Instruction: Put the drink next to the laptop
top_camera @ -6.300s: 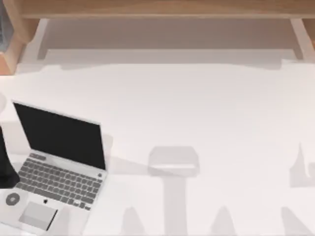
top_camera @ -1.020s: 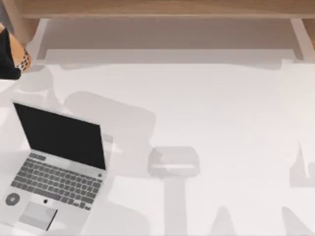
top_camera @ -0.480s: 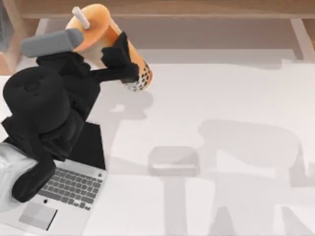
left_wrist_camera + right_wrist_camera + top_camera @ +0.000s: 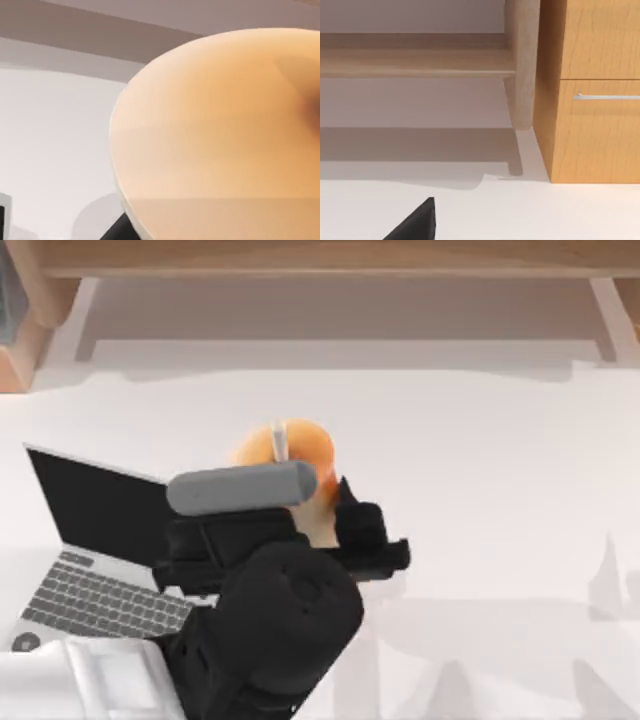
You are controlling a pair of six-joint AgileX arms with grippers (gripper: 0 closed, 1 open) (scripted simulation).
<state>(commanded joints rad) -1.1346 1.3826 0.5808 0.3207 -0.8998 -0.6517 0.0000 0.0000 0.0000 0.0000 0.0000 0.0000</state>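
Note:
The drink (image 4: pixel 285 450), an orange cup with a short white straw, stands upright just right of the laptop's black screen (image 4: pixel 90 510). My left gripper (image 4: pixel 325 525) is shut on the cup's side, and its black arm covers the laptop's right half and trackpad. Up close in the left wrist view, the drink (image 4: pixel 220 135) is a broad orange surface with one black finger (image 4: pixel 116 231) beneath it. I cannot tell whether the cup rests on the table. My right gripper (image 4: pixel 420 225) is parked, with a dark tip over the white table.
A wooden shelf (image 4: pixel 320 260) runs along the back of the table. The right wrist view faces a wooden cabinet (image 4: pixel 600 140) with a drawer handle (image 4: pixel 605 96). White tabletop (image 4: pixel 500 470) stretches to the right of the drink.
My left arm has swung from the back left toward the front, bringing the drink from a tilt near the shelf to upright beside the laptop's right side. It now hides less of the laptop.

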